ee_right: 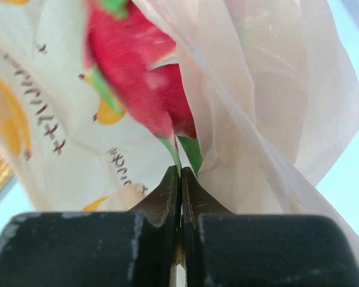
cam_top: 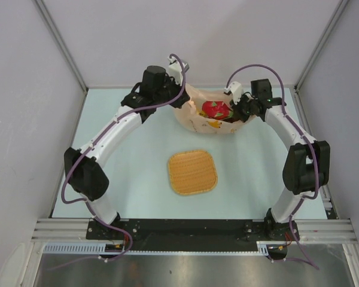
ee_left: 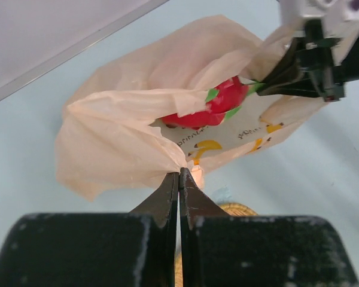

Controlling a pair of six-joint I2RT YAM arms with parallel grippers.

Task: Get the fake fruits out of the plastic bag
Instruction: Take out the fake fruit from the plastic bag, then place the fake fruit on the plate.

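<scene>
Orange tray [cam_top: 192, 173] lies flat on surface [cam_top: 128, 179], closest to arm bases.

Past tray, plastic bag [ee_left: 125, 113] sits at far side of surface, mouth facing up.

Left end effector [ee_left: 179, 174] clenched on bag edge, pinching thin plastic. Likely job: keep bag from sliding and keep mouth wide.

Right end effector [ee_right: 180, 172] clenched on green tip of red fruit [ee_right: 137, 78]. Fruit sits in bag mouth, plastic around it. Release into bag looks like next step.

Yellow shapes on bag look like print, not fruit.
</scene>
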